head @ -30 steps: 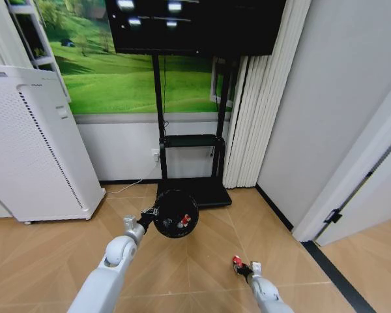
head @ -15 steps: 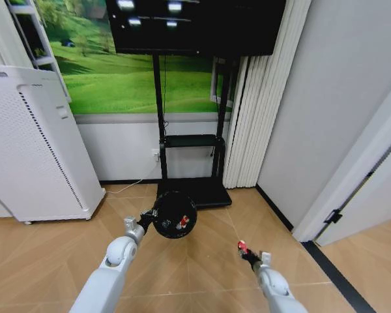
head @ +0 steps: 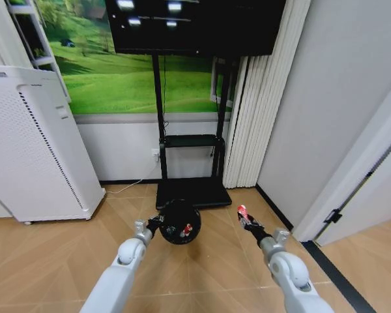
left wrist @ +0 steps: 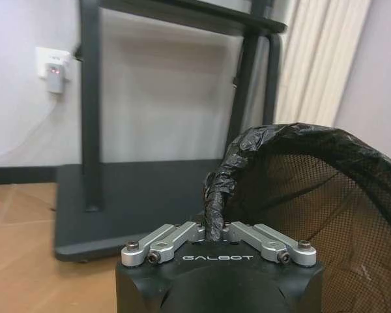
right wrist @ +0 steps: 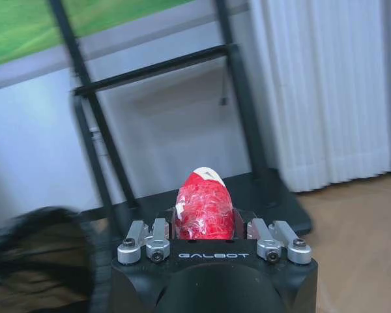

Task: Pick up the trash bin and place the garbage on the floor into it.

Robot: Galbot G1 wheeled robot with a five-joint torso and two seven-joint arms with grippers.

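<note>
Our right gripper [head: 243, 216], clamped on the crumpled red-and-white scrap [right wrist: 204, 207], has risen beside the trash bin [head: 180, 222], whose rim our left gripper [head: 154, 225] pinches.

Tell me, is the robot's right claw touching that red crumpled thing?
Touching. The right wrist view shows the right gripper shut on the red scrap.

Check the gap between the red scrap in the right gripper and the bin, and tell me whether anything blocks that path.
Nothing visible blocks it. The right gripper holds the red scrap in the air beside the trash bin, which the left gripper grips by its rim. Between scrap and bin lies open air above bare floor; the TV stand sits behind both.
</note>
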